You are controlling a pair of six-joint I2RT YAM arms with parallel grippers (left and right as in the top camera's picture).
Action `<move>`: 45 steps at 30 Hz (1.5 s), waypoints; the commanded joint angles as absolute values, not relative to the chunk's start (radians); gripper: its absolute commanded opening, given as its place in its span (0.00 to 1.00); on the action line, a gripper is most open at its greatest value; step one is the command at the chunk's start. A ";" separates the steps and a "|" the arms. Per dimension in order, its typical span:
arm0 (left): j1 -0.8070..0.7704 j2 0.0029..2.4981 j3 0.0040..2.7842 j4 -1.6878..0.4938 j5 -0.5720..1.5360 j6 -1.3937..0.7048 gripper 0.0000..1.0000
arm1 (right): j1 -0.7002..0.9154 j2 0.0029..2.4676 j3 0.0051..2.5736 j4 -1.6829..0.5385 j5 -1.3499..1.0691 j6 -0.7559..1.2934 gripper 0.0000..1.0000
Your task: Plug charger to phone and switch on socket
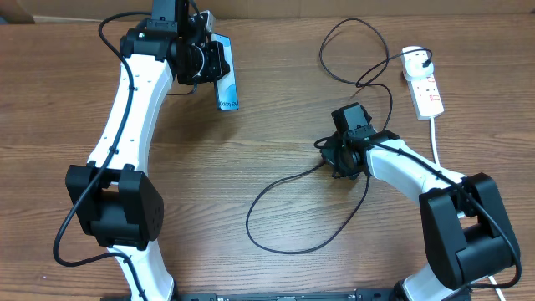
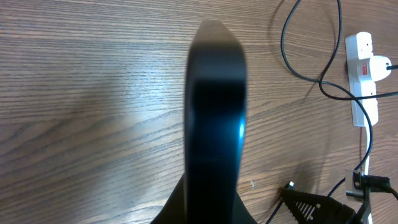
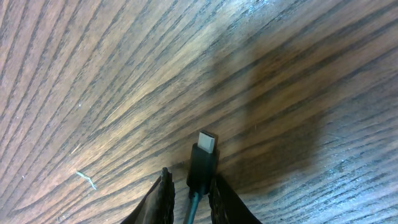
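My left gripper [image 1: 209, 60] is shut on the phone [image 1: 226, 87] and holds it above the table at the back left. In the left wrist view the phone [image 2: 214, 106] shows edge-on between the fingers [image 2: 211, 202]. My right gripper [image 1: 332, 155] is at the table's middle, part open around the charger connector [image 3: 204, 160], whose metal tip sticks out past the fingertips [image 3: 189, 186]. The connector tip also shows in the left wrist view [image 2: 290, 185]. The black cable [image 1: 280, 242] loops over the table. Its plug [image 1: 416, 58] sits in the white socket strip [image 1: 428, 92].
The socket strip's thick white cord [image 1: 436, 142] runs toward the front right, past the right arm. The cable makes a second loop [image 1: 351, 50] at the back, left of the strip. The strip also shows in the left wrist view [image 2: 362, 74].
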State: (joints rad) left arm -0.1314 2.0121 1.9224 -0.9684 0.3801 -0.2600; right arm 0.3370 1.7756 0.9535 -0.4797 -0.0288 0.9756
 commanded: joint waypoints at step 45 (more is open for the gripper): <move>-0.139 1.958 1.933 -0.958 0.408 -0.311 0.04 | 0.242 1.691 0.986 -0.332 -0.561 0.531 0.04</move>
State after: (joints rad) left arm -0.1314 2.0121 1.9224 -0.9718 0.3813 -0.2661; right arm 0.2592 1.7603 0.9314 -0.3641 -0.3515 0.7048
